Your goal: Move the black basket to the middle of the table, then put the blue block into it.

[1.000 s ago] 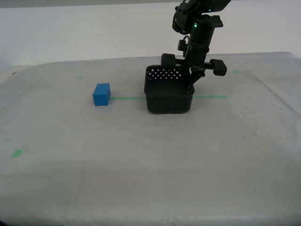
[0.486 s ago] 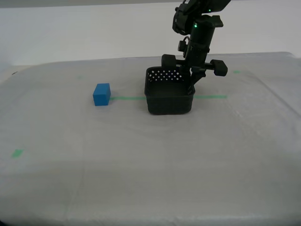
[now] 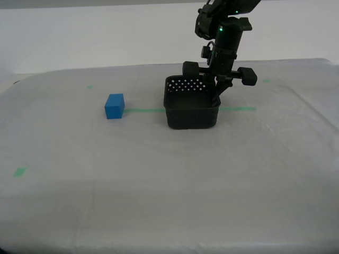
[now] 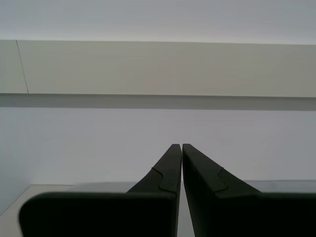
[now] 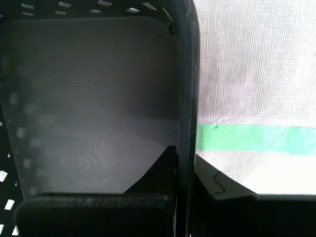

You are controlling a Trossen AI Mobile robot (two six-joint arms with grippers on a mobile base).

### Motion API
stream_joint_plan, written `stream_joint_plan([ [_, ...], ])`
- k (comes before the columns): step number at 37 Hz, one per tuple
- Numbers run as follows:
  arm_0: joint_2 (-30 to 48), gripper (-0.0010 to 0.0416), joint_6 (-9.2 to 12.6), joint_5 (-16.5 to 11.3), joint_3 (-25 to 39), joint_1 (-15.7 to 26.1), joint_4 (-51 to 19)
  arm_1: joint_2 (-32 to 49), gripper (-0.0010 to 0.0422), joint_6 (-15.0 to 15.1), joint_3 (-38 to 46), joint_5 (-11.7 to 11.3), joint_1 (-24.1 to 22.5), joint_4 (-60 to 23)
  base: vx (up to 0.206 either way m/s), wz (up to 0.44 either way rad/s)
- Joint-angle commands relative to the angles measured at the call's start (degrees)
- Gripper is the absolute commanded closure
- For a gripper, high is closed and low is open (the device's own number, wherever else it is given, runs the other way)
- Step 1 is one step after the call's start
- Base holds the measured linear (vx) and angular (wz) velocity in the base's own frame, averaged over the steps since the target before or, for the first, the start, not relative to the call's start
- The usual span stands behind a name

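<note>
A: First gripper (image 3: pixel 217 91)?
B: Clamped on the black basket (image 3: pixel 191 109). One finger inside, one outside, the wall pinched between, as seen in the first wrist view (image 5: pixel 187 182). Gripped on the wall toward the exterior view's right, around its middle.

A: Where on the table (image 3: pixel 159 185)?
B: Around the middle, a little toward the exterior view's right. Sitting right over the green tape line (image 3: pixel 237 109), which runs out from both sides of it. Cannot tell whether resting on the cloth or just lifted.

A: Anything inside?
B: Only a bare, finely textured floor in the first wrist view (image 5: pixel 94 94), with rows of square holes in the walls.

A: And the blue block (image 3: pixel 114 106)?
B: Out on the cloth, toward the exterior view's left of the basket, apart from it, not touching. Just at the end of the tape line on that side. Upright, flat on one face.

A: Second gripper (image 4: pixel 179 153)?
B: Fingers together, tips nearly touching, holding nothing. Pointed at a pale wall with a lighter band across it. Not visible in the exterior view.

A: Other marks?
B: Small green tape marks: one near the front toward the exterior view's left (image 3: pixel 19 172), faint ones farther back.
</note>
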Motion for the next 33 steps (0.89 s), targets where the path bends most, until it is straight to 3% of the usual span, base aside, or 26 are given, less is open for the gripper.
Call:
stream_joint_plan([
  [1, -0.04, 0.0402, -0.04, 0.02, -0.02, 0.04, 0.04, -0.02, 0.0412, 0.09, 0.02, 0.00, 0.00, 0.22, 0.000, 0.000],
  [16, -0.04, 0.0398, -0.33, 0.02, -0.02, 0.04, 0.17, -0.02, 0.0412, 0.09, 0.02, 0.00, -0.02, 0.22, 0.000, 0.000],
  [33, -0.04, 0.0217, -2.36, 1.40, -0.02, 0.02, 0.09, -0.02, 0.0412, 0.09, 0.02, 0.00, -0.02, 0.22, 0.000, 0.000],
])
